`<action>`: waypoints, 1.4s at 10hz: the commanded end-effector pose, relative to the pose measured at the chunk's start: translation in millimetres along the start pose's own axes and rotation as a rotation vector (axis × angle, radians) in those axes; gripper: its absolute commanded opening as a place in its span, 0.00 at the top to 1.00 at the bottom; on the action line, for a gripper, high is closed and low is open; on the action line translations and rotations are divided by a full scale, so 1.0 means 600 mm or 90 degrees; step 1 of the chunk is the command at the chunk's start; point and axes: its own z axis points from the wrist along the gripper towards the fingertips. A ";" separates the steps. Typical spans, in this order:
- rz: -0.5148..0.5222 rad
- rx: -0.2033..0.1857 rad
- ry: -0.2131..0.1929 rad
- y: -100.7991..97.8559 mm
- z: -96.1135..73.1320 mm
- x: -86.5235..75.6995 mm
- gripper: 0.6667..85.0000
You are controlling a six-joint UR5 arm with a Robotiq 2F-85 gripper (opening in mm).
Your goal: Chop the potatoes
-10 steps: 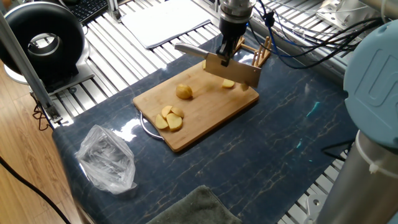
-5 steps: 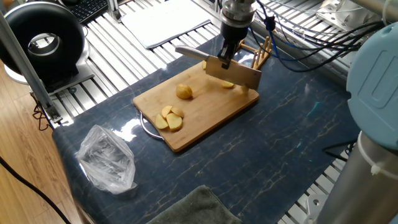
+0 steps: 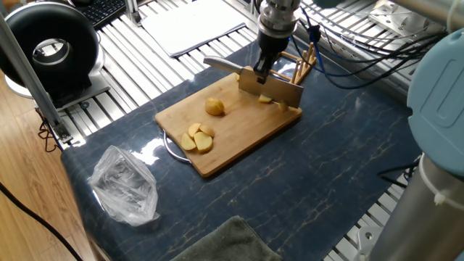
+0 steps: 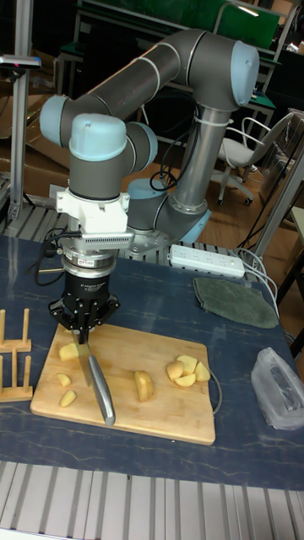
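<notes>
Since half a second back, the knife has come down a touch, and its blade now sits closer to the potatoes at the far end of the bamboo board. From my seat the gripper has its fingers clamped on the top of the knife blade, with the blade angling down toward the board in the tall fixed view. The pieces lie in three groups on the board: a few small ones under and beside the blade, one rounded piece near the middle, and a cluster of cut pieces toward the near end. A wooden rack stands just beside the board's far edge, close to the blade tip. My worry is the rounded pieces: if the edge lands off-centre, one could roll or squirt out from under it and off the board. I also judge the blade could nick the rack if the stroke drifts that way. A plastic bag lies well apart on the dark mat, out of harm's way.
</notes>
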 end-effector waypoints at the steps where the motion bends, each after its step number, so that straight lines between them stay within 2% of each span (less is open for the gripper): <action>1: -0.003 -0.012 0.005 -0.006 -0.014 0.008 1.00; 2: 0.008 -0.025 0.035 0.000 -0.048 0.018 1.00; 3: 0.026 -0.043 0.072 0.015 -0.107 0.020 1.00; 4: 0.070 -0.061 0.098 0.054 -0.151 0.006 1.00; 5: 0.092 -0.056 0.113 0.075 -0.171 -0.011 1.00; 6: 0.095 -0.045 0.119 0.078 -0.173 -0.023 1.00; 10: 0.087 -0.033 0.104 0.072 -0.152 -0.067 1.00; 12: 0.070 -0.021 0.089 0.057 -0.138 -0.078 1.00; 14: 0.049 -0.021 0.072 0.036 -0.116 -0.071 1.00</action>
